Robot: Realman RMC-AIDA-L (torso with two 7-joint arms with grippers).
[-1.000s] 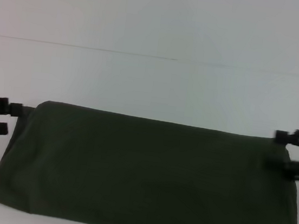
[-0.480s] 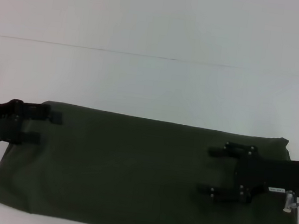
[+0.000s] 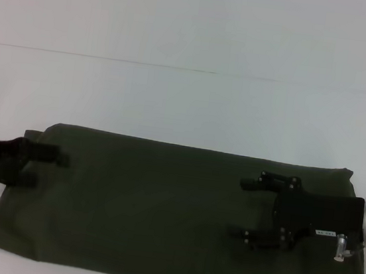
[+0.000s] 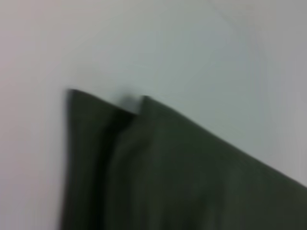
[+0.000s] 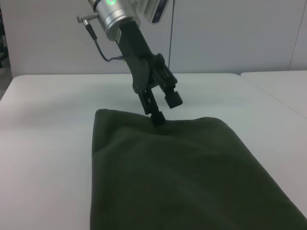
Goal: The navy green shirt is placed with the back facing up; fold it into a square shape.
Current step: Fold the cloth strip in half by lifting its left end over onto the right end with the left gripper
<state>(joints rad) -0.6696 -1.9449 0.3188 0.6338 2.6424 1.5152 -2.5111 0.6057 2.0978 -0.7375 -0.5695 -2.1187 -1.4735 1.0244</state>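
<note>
The dark green shirt (image 3: 161,208) lies flat on the white table as a wide folded rectangle, plain side up. My right gripper (image 3: 236,207) hovers over its right part, open, with both fingers pointing toward the middle and nothing between them. My left gripper (image 3: 46,170) is at the shirt's left edge, also open. In the right wrist view the left gripper (image 5: 164,108) stands over the far edge of the shirt (image 5: 182,177), its lower fingertip (image 5: 158,118) at the cloth. The left wrist view shows a corner of the shirt (image 4: 158,167) with overlapping layers.
The white table (image 3: 187,104) stretches bare behind the shirt to a pale wall. A second white table edge (image 5: 283,81) shows off to the side in the right wrist view. The shirt's near edge runs close to the table's front.
Both grippers have come in from the shirt's outer ends. The right one has moved well over the cloth toward the middle; the left one has shifted onto the left edge and slightly nearer.
</note>
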